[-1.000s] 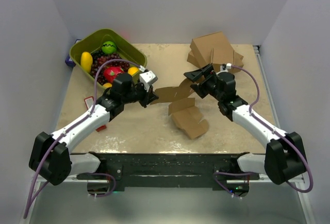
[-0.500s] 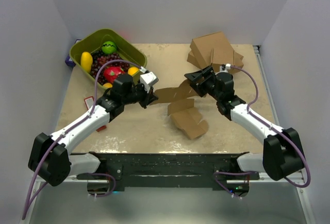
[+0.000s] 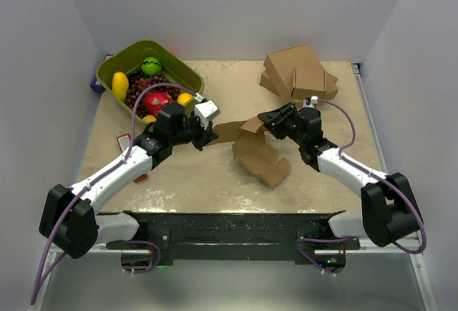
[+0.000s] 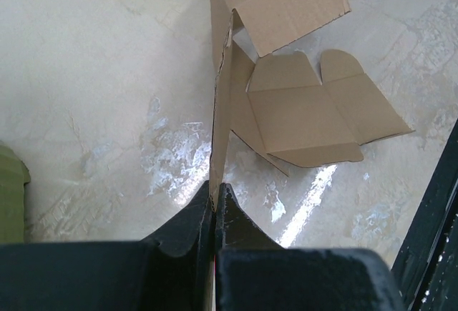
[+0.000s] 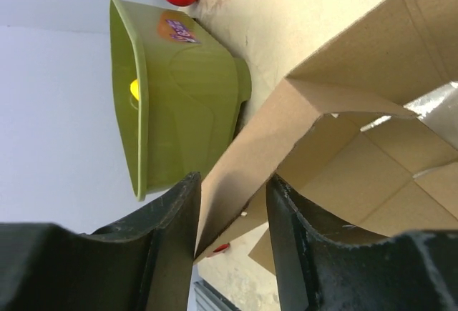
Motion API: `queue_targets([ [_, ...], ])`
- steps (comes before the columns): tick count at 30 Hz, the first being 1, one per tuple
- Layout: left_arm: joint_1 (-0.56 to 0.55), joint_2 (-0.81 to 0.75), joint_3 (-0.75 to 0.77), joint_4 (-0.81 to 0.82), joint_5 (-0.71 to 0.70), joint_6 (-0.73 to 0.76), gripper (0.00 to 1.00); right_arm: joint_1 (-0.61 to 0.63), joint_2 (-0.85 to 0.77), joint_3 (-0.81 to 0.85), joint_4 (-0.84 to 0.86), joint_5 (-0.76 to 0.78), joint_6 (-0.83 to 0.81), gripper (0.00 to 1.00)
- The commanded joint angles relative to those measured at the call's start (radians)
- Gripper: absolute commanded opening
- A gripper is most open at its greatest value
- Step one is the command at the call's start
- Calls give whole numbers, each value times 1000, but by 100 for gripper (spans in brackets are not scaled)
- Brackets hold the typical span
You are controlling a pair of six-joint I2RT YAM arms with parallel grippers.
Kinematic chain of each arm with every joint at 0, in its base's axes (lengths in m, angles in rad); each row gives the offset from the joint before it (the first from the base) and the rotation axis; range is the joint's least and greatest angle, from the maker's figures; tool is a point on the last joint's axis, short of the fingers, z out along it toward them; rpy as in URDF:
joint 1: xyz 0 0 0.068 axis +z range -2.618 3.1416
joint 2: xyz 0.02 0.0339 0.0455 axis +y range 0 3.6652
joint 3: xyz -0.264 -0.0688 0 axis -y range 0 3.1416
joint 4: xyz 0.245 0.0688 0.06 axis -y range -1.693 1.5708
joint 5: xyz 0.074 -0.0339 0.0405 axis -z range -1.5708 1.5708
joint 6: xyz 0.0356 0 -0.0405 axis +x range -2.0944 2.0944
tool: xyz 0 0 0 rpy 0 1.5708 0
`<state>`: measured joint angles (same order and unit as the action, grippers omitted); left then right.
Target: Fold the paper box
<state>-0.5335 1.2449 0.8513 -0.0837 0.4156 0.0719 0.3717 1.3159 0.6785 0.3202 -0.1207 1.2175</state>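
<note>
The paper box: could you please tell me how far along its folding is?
Done: little; most of the paper box lies flat and unfolded. In hand: left jaws clamp one panel on edge; right jaws straddle another, not yet closed. Left: raising the walls and tucking the flaps.

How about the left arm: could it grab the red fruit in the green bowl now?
Probably not yet: its hand is shut on the paper box. The bowl sits close, nothing between, but it must let go first.
</note>
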Motion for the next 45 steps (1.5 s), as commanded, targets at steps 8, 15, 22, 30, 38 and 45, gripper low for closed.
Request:
queue_targets([
  [8, -3, 39, 26, 24, 42, 80, 0, -2, 143, 35, 174, -53, 10, 14],
  [15, 12, 120, 60, 12, -6, 60, 0, -2, 177, 24, 180, -42, 33, 0],
  [22, 30, 134, 97, -10, -28, 31, 65, -1, 164, 23, 128, 47, 37, 0],
  [30, 29, 18, 80, -7, -168, 19, 87, 6, 108, -25, 79, 165, 56, 0],
  [38, -52, -108, 25, 137, -109, -101, 88, 49, 20, -7, -7, 305, 86, 0],
  [45, -120, 63, 129, 29, -127, -139, 90, 67, -7, -8, -38, 335, 106, 0],
])
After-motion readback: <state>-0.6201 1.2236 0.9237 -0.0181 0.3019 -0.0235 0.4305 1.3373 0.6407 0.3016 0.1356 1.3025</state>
